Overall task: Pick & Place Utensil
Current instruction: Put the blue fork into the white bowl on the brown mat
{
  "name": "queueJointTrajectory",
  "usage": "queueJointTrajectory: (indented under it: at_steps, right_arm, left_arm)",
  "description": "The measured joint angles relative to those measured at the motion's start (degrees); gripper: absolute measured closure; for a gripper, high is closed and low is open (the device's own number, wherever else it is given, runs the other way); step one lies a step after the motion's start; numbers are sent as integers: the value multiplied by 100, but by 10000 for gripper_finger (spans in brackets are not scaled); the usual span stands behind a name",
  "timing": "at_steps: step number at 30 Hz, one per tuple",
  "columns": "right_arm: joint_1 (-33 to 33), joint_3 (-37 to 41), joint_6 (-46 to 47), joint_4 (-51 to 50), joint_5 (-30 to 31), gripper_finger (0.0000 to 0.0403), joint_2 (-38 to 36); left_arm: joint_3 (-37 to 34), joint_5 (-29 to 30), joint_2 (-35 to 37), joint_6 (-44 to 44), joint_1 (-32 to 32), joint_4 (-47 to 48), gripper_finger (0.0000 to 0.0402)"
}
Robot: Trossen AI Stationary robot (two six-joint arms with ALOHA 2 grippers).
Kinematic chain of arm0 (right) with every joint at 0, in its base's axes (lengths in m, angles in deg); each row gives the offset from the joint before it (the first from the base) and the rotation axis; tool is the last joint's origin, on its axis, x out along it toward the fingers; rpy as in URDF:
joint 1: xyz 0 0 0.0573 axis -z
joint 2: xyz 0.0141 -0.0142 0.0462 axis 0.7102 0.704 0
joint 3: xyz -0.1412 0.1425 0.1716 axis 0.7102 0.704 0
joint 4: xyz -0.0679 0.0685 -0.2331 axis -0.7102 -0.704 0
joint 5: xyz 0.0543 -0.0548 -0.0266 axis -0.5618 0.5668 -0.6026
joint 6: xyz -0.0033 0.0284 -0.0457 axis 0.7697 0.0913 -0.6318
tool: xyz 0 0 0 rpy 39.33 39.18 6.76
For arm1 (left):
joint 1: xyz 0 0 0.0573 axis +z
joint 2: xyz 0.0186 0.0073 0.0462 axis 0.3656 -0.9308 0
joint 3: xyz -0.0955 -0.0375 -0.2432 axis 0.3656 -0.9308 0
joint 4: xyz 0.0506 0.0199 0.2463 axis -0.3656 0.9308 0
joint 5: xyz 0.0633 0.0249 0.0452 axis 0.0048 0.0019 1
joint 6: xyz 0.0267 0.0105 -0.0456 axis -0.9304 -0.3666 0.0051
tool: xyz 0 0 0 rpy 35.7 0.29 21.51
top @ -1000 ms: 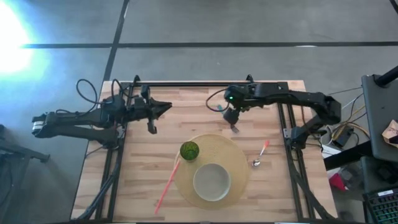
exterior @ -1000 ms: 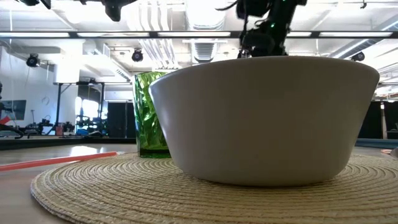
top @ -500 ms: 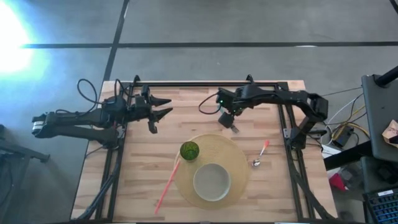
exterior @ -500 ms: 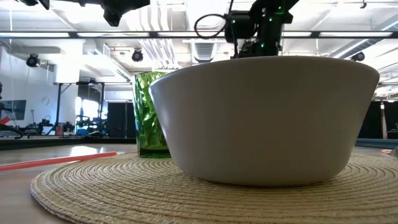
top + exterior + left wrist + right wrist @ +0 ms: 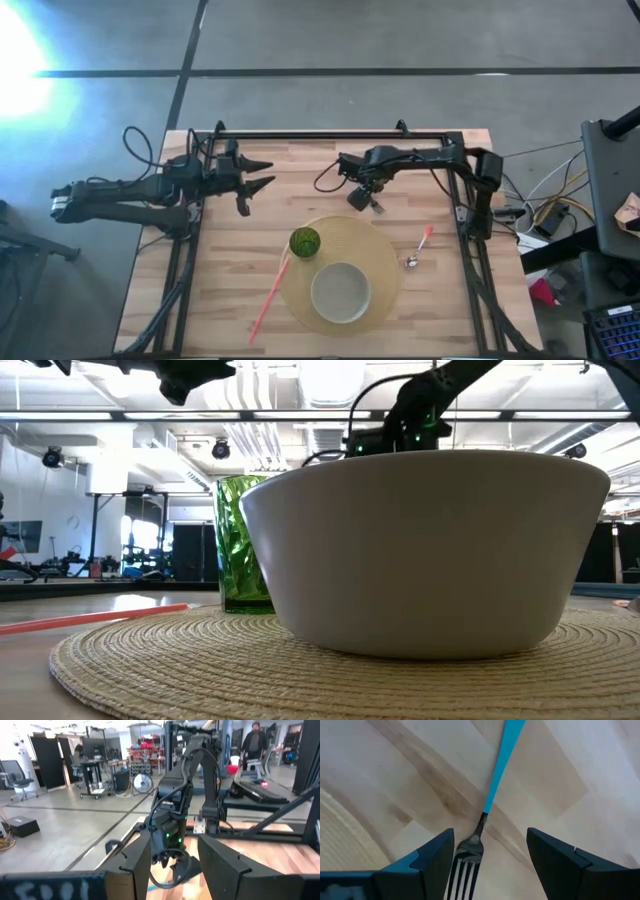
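Note:
A fork (image 5: 470,851) with a blue handle (image 5: 501,762) lies flat on the wooden table beside the woven placemat (image 5: 380,250). My right gripper (image 5: 490,840) hovers open above the fork, one finger on either side of its neck. In the high view that gripper (image 5: 363,203) is just beyond the placemat's far edge. My left gripper (image 5: 262,172) waits open in the air over the far left of the table. The fork itself is hard to make out in the high view.
On the placemat stand a green cup (image 5: 305,242) and a white bowl (image 5: 341,292). A spoon with a pink handle (image 5: 420,246) lies to the right of the placemat. A long pink stick (image 5: 270,296) lies at its left edge. Bare wood lies along the far side.
My left gripper has opened and otherwise kept its place. My right gripper has moved down toward the table, its arm folding back toward the far edge, and stayed open.

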Motion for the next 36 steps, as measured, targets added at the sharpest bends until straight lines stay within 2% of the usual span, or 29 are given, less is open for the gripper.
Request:
queueJointTrajectory:
  at_steps: [13,20,36]
  right_arm:
    - [44,-29,101,131,-18,177,638]
    - [88,-35,80,176,-134,185,746]
    - [434,63,39,267,-387,338,766]
  left_arm:
    - [0,0,26,-5,0,198,245]
    - [0,0,26,-38,-1,209,245]
    - [0,0,15,-256,-2,222,245]
